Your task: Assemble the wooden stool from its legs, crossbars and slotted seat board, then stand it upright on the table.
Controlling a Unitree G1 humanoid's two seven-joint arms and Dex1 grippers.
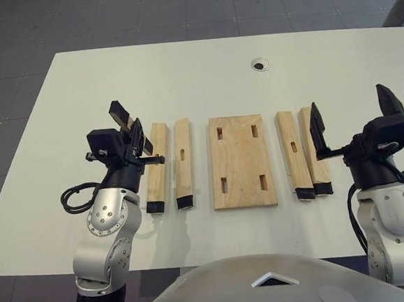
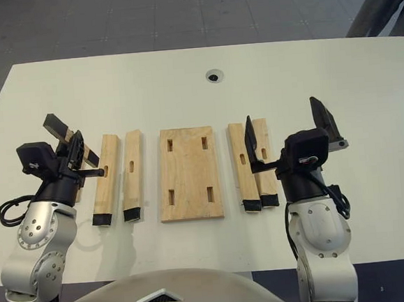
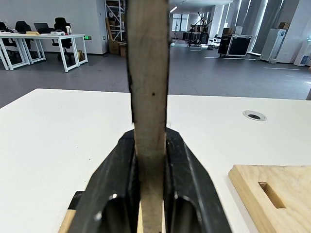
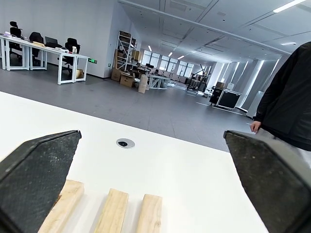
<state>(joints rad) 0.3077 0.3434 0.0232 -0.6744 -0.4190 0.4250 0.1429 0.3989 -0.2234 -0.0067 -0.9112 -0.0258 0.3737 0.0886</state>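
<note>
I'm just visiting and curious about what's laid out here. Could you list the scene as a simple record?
table: white, with a round cable hole near its far edge
seat board: flat at centre, four slots
legs: four lying flat, two on each side of the board, dark-capped ends toward the robot
crossbar: held on the left side
left jaws: shut on the crossbar
right jaws: open, empty, by the right-hand legs
stool: not yet assembled

Seat board (image 1: 241,160) lies between left legs (image 1: 183,170) and right legs (image 1: 295,164).
</note>
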